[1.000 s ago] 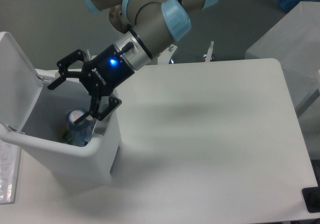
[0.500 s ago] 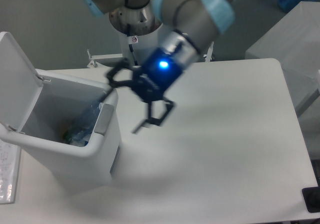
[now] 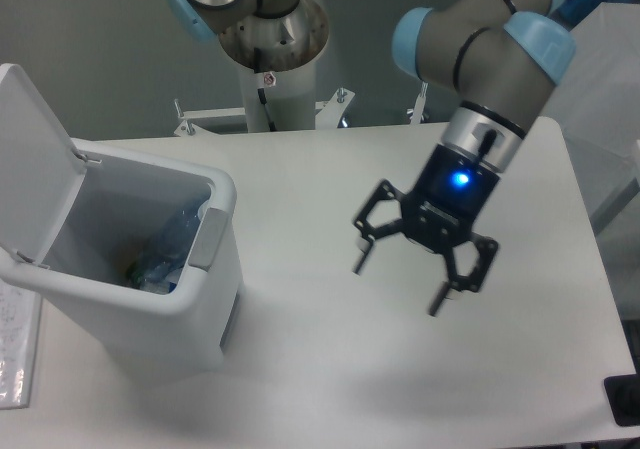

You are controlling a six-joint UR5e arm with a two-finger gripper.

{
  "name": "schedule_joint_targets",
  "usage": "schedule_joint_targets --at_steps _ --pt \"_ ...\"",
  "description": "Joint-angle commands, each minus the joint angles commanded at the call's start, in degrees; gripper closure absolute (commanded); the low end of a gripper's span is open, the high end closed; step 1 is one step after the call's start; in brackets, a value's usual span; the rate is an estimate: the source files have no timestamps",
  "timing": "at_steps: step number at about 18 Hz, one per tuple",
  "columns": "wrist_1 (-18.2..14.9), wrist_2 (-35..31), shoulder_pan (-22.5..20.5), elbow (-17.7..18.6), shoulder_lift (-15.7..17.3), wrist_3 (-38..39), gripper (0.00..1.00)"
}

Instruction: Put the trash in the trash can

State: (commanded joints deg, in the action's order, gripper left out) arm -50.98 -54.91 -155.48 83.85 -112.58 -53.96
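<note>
The white trash can [image 3: 205,314] stands at the table's left with its flip lid [image 3: 35,159] open and upright. The clear plastic water bottle [image 3: 172,241] lies tilted inside it. Something greenish and crumpled shows below the bottle at the bin's bottom [image 3: 135,269]; I cannot tell if it is the wrapper. My gripper [image 3: 398,282] is open and empty, hanging above the middle of the table, well to the right of the bin. Its fingers [image 3: 361,259] point down toward the tabletop.
The white table [image 3: 330,389] runs from the bin to the right edge. The arm's base column [image 3: 270,79] stands behind the table's far edge. A grey-white box [image 3: 590,99] sits past the far right. A black object [image 3: 622,399] is at the lower right corner.
The gripper left the bin's opening and swung right across the table, still open. The bottle, upright under the fingers a second ago, now lies tilted inside the bin.
</note>
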Motion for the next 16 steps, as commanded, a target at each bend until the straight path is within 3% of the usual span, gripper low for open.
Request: schedule_joint_targets --at_steps 5,9,16 --pt "-1.05 -14.58 0.17 -2.90 -3.34 -2.89 0.00" --pt "-6.75 -24.35 0.96 -4.31 -4.40 -13.78 0.00" --pt "-11.51 -30.78 1.23 -5.10 -4.31 -19.51 0.00"
